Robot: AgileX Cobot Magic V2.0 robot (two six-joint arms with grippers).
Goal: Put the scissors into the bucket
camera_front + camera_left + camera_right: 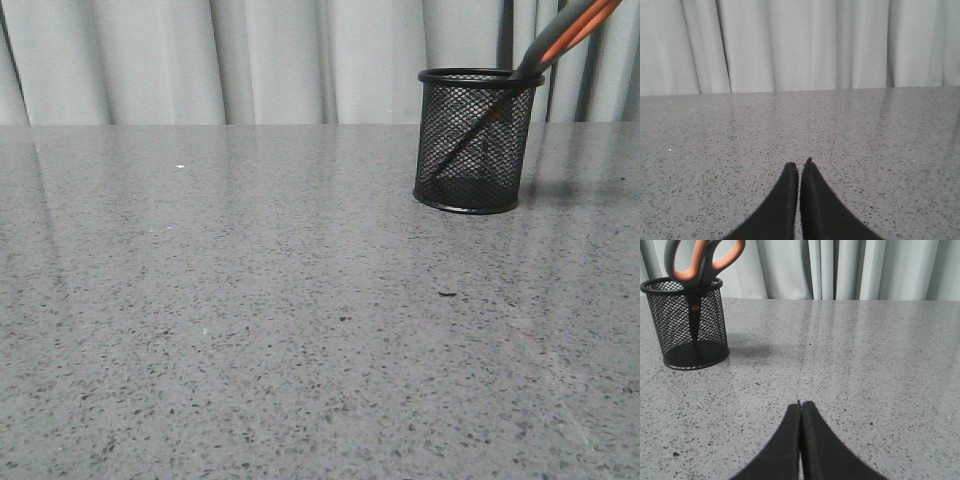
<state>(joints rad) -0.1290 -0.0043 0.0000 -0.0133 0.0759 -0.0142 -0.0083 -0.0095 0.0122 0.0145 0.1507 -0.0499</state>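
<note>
The black wire-mesh bucket (470, 140) stands upright on the grey speckled table at the far right. The scissors (562, 38) stand in it, blades down inside the mesh, grey and orange handles leaning out over the rim to the right. The right wrist view shows the same bucket (687, 322) with the scissors' handles (702, 260) sticking up out of it. My right gripper (800, 404) is shut and empty, low over the table, well away from the bucket. My left gripper (799, 163) is shut and empty over bare table. Neither gripper shows in the front view.
The grey speckled table (250, 300) runs back to a pale pleated curtain (250, 60). A small dark speck (447, 294) lies in front of the bucket.
</note>
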